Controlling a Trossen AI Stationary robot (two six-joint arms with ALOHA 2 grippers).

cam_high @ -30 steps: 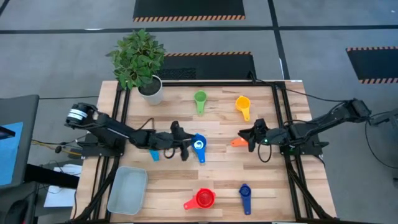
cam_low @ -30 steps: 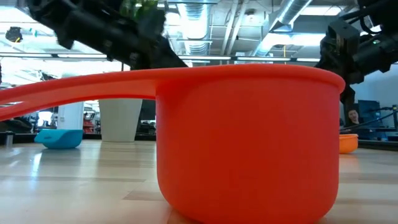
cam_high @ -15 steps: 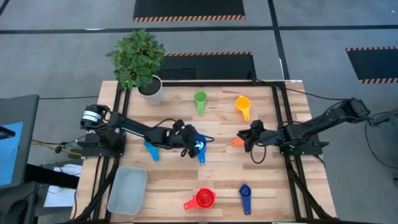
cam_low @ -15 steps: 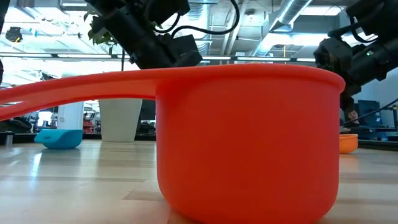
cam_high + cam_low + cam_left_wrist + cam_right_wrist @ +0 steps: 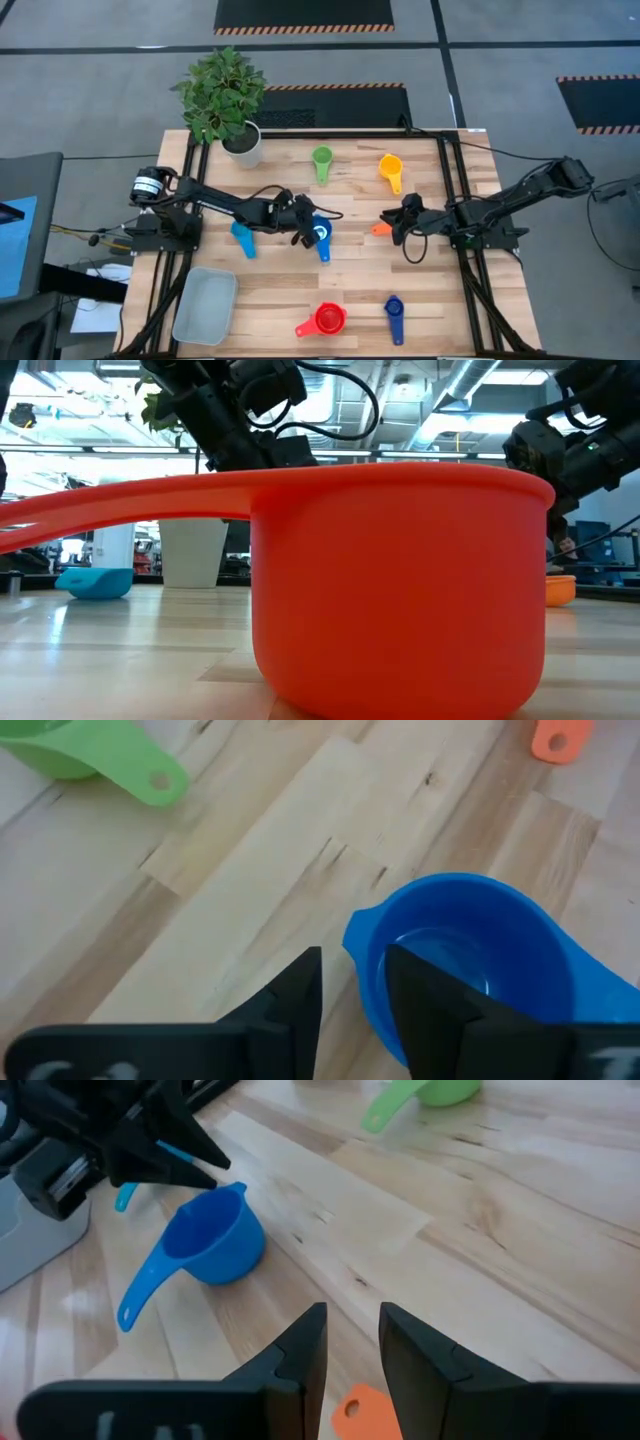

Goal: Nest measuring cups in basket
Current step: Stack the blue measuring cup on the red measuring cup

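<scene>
While the left end effector (image 5: pixel 308 229) hangs narrowly parted mid-frame, its fingertips are above the blue round plastic cup's (image 5: pixel 319 235) rim.
Seven plastic cups and one pale grey-blue basket (image 5: pixel 205 305) lie on the tabletop (image 5: pixel 355 285); right end effector (image 5: pixel 393 224) narrow.

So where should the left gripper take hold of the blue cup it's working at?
Probably by the bowl's rim wall. The blue cup stands upright, mouth open upward, and the left gripper still has both fingers above the rim. Coming from above, on the side away from the handle, which the right wrist view shows pointing away from the gripper, looks simplest.
</scene>
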